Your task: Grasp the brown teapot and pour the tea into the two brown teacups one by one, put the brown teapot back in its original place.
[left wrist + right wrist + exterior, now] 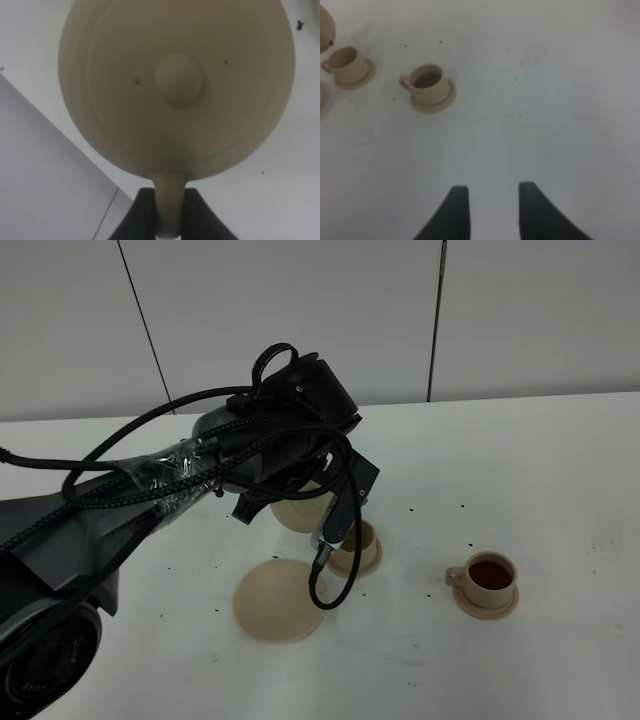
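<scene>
While the left arm hides much of the worktop's middle, the wrist view fills the gap. The left gripper (169, 202) is clenched on the loop handle of the brown teapot (175, 85), with a jaw on each side. The pot is lifted clear of the worktop and its lid is on. The wide saucer (277, 602), the pot's home, lies bare near the front edge, left of centre. The pot hangs behind and just right of it, close by the middle teacup (344, 61), which sits on its small saucer. I can't tell whether that cup has tea in it.

The right-hand teacup (489, 577), well apart toward the right edge, holds dark tea, so it looks done. The middle one is likely the pour in hand. Nothing holds the lid, so get the spout over the cup mouth first, then tilt slowly and keep the spout low. Dark specks already dot the worktop around the cups.

The right gripper (492, 200) has its jaws apart and grasps nothing. It is over bare worktop, well away from both cups.
</scene>
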Robot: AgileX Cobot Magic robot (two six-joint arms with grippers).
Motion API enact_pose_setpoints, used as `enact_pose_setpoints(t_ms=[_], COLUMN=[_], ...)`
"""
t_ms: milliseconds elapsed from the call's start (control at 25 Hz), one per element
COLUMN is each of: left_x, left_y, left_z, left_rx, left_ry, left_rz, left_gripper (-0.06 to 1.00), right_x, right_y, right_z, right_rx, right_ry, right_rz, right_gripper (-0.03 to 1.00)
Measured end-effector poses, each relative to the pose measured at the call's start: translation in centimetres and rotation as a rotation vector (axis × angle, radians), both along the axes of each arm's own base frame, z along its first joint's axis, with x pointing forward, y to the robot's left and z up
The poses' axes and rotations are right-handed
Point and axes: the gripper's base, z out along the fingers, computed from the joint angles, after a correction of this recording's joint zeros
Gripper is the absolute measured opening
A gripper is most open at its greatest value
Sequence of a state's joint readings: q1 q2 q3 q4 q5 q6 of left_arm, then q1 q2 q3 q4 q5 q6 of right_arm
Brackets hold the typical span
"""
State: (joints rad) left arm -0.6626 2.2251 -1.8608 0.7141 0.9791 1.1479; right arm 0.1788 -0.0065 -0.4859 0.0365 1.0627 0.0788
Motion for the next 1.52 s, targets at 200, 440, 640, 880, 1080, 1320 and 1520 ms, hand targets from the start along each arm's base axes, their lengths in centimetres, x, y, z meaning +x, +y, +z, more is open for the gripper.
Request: enact_pose_setpoints(t_ms=[200,440,640,880,1080,1320,1520], left_x=[0.2,0.2,0.0,0.0,0.0,-0.2,-0.1], left_y=[-0.2,-0.6,-1.0,-0.9,-0.8,-1.1,-1.3], left_z=[0.3,0.6,0.7,0.7,0.8,0.8,0.8], left_rx=[0.035,0.055,0.067,0.097,0.148,0.202,0.191], left_ry=[-0.041,-0.074,-0.086,-0.082,-0.074,-0.047,-0.057], left_rz=[-0.035,-0.068,-0.086,-0.097,-0.129,-0.204,-0.22], left_gripper=[0.17,0.17,0.17,0.17,0.17,0.17,0.17], right_x=[0.0,0.0,0.0,0.0,0.0,0.0,0.0], right_y=[0.0,0.0,0.0,0.0,0.0,0.0,0.0], right_z=[0.0,0.0,0.0,0.0,0.0,0.0,0.0], right_rx=[0.0,-0.001,-0.004,-0.004,-0.003,-0.003,-0.004], right_ry=[0.0,0.0,-0.001,-0.001,-0.001,-0.001,-0.001], right_rz=[0.0,0.0,-0.003,-0.003,-0.003,-0.003,-0.003], right_gripper=[0.24,0.24,0.24,0.24,0.24,0.24,0.24])
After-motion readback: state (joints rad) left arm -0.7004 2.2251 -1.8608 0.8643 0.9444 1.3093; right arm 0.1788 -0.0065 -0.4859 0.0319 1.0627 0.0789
